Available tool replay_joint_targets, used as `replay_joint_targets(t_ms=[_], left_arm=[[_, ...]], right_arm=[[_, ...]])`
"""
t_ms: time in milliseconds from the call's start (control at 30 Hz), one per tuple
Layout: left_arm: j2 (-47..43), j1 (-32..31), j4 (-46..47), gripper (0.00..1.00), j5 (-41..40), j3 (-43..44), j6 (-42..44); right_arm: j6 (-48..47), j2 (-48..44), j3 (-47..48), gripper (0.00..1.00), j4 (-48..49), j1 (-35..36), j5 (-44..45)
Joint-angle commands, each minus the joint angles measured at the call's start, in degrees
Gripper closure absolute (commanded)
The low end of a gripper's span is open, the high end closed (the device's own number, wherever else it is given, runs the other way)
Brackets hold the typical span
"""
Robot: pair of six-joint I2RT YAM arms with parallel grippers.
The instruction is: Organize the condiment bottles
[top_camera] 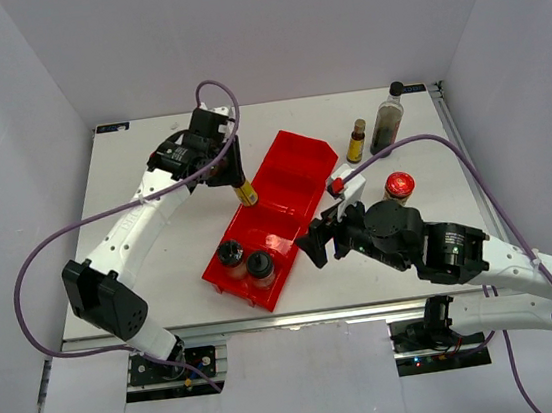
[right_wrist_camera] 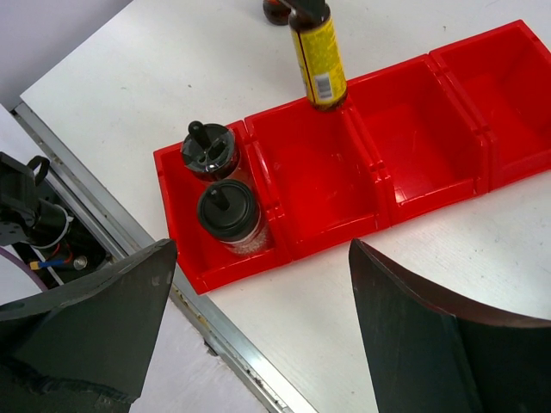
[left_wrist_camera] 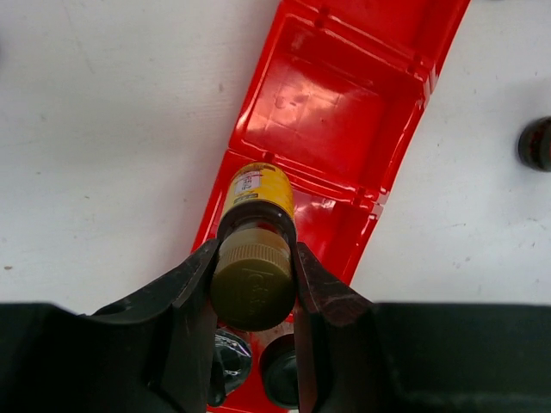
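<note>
My left gripper point(top_camera: 235, 176) is shut on a slim yellow-labelled bottle point(top_camera: 244, 192), held upright over the left wall of the long red bin point(top_camera: 298, 179). In the left wrist view the fingers clamp its neck under the olive cap point(left_wrist_camera: 252, 280). Two black-lidded jars point(top_camera: 231, 254) point(top_camera: 259, 264) stand in the bin's nearest compartment. My right gripper point(top_camera: 313, 244) is open and empty beside the bin's near right side; in its view point(right_wrist_camera: 258, 318) the jars point(right_wrist_camera: 228, 215) and the held bottle point(right_wrist_camera: 318, 60) show. A red-lidded jar point(top_camera: 399, 186) stands behind my right wrist.
A second slim yellow-labelled bottle point(top_camera: 356, 141) and the tall dark-liquid bottle point(top_camera: 387, 122) stand at the back right. A small red bit point(top_camera: 336, 187) shows by the right wrist; I cannot tell what it is. The table's metal front edge point(right_wrist_camera: 224, 344) lies well below and in front of the right gripper.
</note>
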Motion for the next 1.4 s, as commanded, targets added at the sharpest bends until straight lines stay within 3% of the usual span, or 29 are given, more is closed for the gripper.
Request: replay_joint_targets(t_ms=[0,667,800,967,1000,1167,1367], left_arm=[[-3.1,-3.3,4.9,1.00,-3.0,-2.9,-2.3],[0.7,-7.2,10.1,1.00,-13.6,-13.3,-4.4],[1.8,-7.2,11.5,0.78,-14.1,-14.6,-4.4],[1.8,-7.2,12.0,0.38,-13.7,-14.9,-4.0],[1.6,-7.3,11.9,0.34,-13.4,-14.8,-3.9],[0.2,-7.2,11.7,0.21,-12.1,-14.4,-3.6],[-2.8,-7.2,8.4,0.15,-8.2,-10.7,-3.0]], right_arm=[[0.1,0.0,-0.2,0.13,2.3,0.2,2.0],[-1.5,0.3,-0.6,0.12,3.3,0.1,3.6],[-1.8,0.2,-0.5,0.12,3.2,0.2,4.1],[-2.5,0.5,-0.4,0.11,3.3,0.2,5.1],[-2.5,0.5,-0.4,0.11,3.3,0.2,5.3],[-2.4,1.0,-0.1,0.11,3.1,0.2,5.9],[-1.0,3.5,4.5,0.11,-1.2,-2.6,10.9]])
